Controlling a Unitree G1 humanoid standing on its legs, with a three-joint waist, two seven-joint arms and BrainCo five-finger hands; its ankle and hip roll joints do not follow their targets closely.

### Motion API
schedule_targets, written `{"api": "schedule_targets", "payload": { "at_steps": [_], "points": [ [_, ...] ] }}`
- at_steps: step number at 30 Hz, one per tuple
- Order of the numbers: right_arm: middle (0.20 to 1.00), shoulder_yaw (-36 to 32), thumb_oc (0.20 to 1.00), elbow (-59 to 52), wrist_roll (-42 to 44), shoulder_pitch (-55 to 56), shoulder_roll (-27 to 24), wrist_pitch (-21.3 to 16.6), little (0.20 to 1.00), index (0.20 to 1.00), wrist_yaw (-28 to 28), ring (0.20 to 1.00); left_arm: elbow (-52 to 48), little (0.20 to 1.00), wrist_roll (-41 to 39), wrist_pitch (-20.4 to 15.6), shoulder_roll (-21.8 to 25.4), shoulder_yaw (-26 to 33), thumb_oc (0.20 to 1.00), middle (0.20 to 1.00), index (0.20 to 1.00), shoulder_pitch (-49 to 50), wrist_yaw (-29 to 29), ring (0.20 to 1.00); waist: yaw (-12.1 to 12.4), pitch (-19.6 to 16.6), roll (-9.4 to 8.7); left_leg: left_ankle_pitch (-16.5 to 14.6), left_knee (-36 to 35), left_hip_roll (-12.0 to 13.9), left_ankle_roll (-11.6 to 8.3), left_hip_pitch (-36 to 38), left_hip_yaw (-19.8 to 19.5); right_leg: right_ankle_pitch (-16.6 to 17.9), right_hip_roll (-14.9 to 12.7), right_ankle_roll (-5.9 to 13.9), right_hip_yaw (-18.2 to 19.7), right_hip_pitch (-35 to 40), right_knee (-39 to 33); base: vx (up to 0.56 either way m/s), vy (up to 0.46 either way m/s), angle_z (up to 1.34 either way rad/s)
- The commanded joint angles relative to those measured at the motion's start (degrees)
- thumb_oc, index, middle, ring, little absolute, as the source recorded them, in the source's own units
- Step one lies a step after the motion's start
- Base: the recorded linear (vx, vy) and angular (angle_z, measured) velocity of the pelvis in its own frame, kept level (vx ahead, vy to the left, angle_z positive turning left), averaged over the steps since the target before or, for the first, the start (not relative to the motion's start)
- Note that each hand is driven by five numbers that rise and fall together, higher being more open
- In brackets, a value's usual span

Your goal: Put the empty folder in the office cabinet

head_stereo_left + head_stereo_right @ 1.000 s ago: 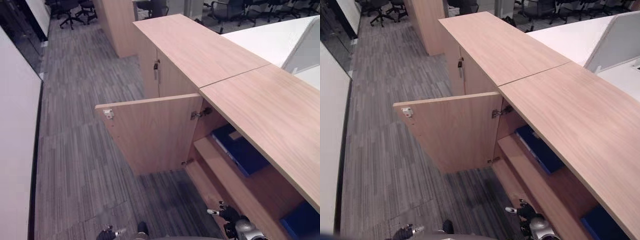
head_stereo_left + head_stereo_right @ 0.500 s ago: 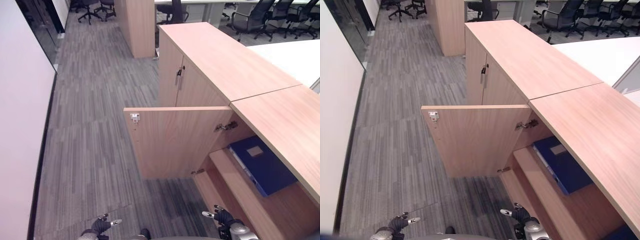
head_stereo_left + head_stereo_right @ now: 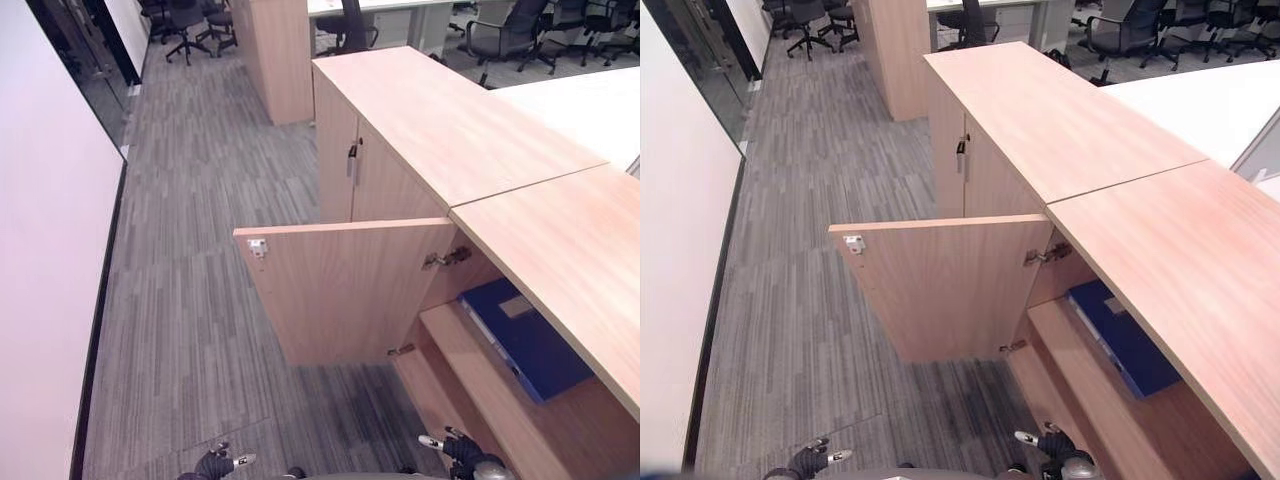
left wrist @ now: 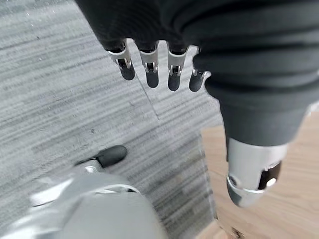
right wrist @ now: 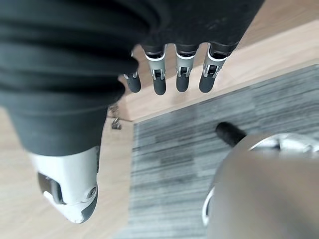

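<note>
The left hand (image 4: pixel 164 30) hangs with its silver, dark-tipped fingers (image 4: pixel 149 74) straight and spread in a row, thumb apart, holding nothing above the grey striped carpet floor (image 3: pixel 190 280). The right hand (image 5: pixel 164 30) likewise has straight, relaxed fingers (image 5: pixel 182 79) and an empty palm, above carpet and the pale wood cabinet base. Both hands show low in the head views, the right one close beside the shelves. The flat dark-blue rectangular folder (image 3: pixel 528 335), with a small pale label, lies on a shelf inside the light-wood office cabinet (image 3: pixel 560 240), whose smooth rectangular door (image 3: pixel 350 290) stands swung open. Black office chairs (image 3: pixel 190 20) stand far behind.
</note>
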Motion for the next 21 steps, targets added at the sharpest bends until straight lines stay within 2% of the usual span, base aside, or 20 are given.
{"api": "schedule_targets", "payload": {
  "at_steps": [1,6,12,16,18,21],
  "points": [
    [1.000,0.29,1.000,0.40,1.10,-2.00,-0.01,-1.14,1.000,1.000,-0.39,1.000,-4.37,1.000,-3.33,-3.25,1.46,-0.39,1.000,1.000,1.000,-4.99,0.60,1.000,-0.30,0.33,-1.10,-1.77,0.07,-2.48,-0.95,-0.37,-0.44,3.18,-4.15,4.97,0.69,2.32,-0.55,0.05,-0.054,0.02],
    [1.000,0.14,1.000,-0.03,0.89,-1.13,-0.21,-1.28,1.000,1.000,-0.39,1.000,-9.15,1.000,-5.44,-4.06,3.40,0.43,1.000,1.000,1.000,-8.10,1.65,1.000,-1.13,-0.07,-1.20,-1.80,0.07,-2.37,-1.16,0.17,0.18,3.68,-4.38,5.04,0.70,2.95,-1.31,0.03,-0.026,-0.02],
    [1.000,1.86,1.000,-1.19,-0.38,0.17,-0.43,-1.44,1.000,1.000,0.13,1.000,-9.91,1.000,-7.97,-4.72,8.41,1.49,1.000,1.000,1.000,-17.81,4.08,1.000,-2.82,-0.75,-1.23,-2.25,0.07,-2.10,-1.55,1.63,1.78,3.75,-4.18,5.11,0.93,3.97,-2.07,0.05,-0.021,-0.16],
    [1.000,3.06,1.000,-2.45,-0.35,0.43,-0.82,-1.76,1.000,1.000,0.41,1.000,-6.84,1.000,-9.37,-4.83,12.47,1.59,1.000,1.000,1.000,-25.67,5.61,1.000,-4.09,-0.84,-1.19,-2.73,0.07,-1.81,-1.81,2.51,3.00,3.86,-4.06,5.46,1.43,4.23,-2.13,0.05,-0.005,-0.09],
    [1.000,3.70,1.000,-2.92,0.17,0.46,-1.38,-2.04,1.000,1.000,0.79,1.000,-3.66,1.000,-9.83,-4.89,16.41,0.94,1.000,1.000,1.000,-32.34,6.21,1.000,-5.16,-1.02,-1.23,-2.98,0.07,-1.64,-1.89,2.82,4.19,4.30,-4.10,5.78,1.76,3.93,-2.12,0.06,0.016,-0.20],
    [1.000,3.78,1.000,-3.12,0.62,0.48,-1.56,-2.12,1.000,1.000,1.07,1.000,-2.47,1.000,-10.81,-4.98,17.81,0.68,1.000,1.000,1.000,-35.45,6.36,1.000,-5.69,-1.01,-1.38,-3.07,0.07,-1.56,-1.94,2.93,4.84,4.49,-4.09,5.95,2.18,3.61,-2.02,0.03,0.010,-0.17]
  ]
}}
